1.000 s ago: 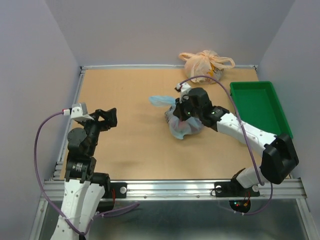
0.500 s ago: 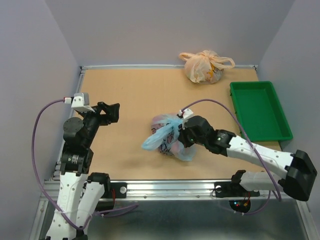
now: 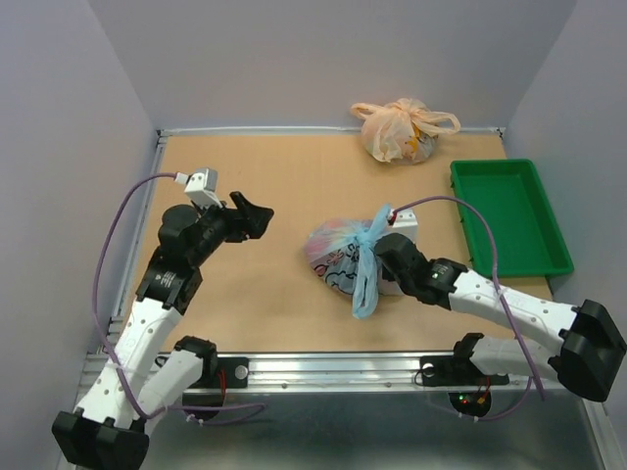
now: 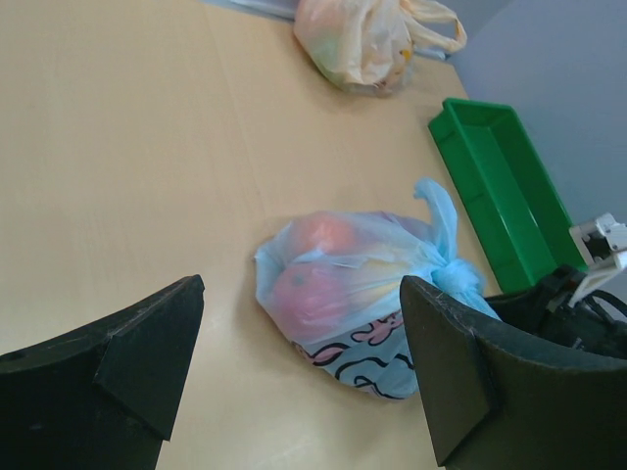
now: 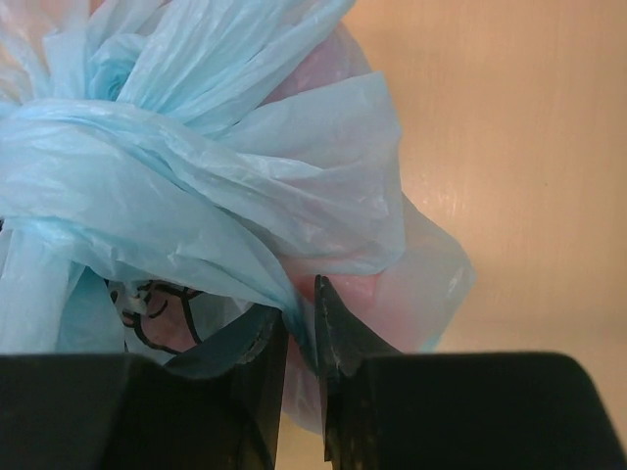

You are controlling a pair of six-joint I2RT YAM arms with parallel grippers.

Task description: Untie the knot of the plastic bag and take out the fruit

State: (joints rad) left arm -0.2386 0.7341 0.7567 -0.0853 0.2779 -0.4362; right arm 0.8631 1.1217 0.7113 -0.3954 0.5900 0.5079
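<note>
**Bag mid-table, knot tied, fruit inside**

You have the bag (image 3: 331, 257) lying on the table (image 3: 245, 176), roughly mid-way between the two arms and nearer the right one. The knot (image 3: 366, 245) is tied and sits on the bag's right side. One of the loops (image 3: 378, 219) stands out from it toward the far edge; the other trails toward the near edge. The fruit (image 4: 304, 299) is inside. Through the film the left wrist view shows two round red-orange pieces; the rest is unclear.

Right gripper (image 5: 301, 318): low, against the bag's right flank, close to the knot. Jaws almost together, with a fold of bag film running into the slit between them. You cannot tell whether they clamp it.

Left gripper (image 3: 257, 217): raised above the table, left of the bag and well apart from it, pointing at it. Jaws spread wide, nothing between them.

Orange bag (image 3: 395, 132): at the far edge, tied.

Tray (image 3: 509, 211): along the right edge, apart from both bags.
</note>
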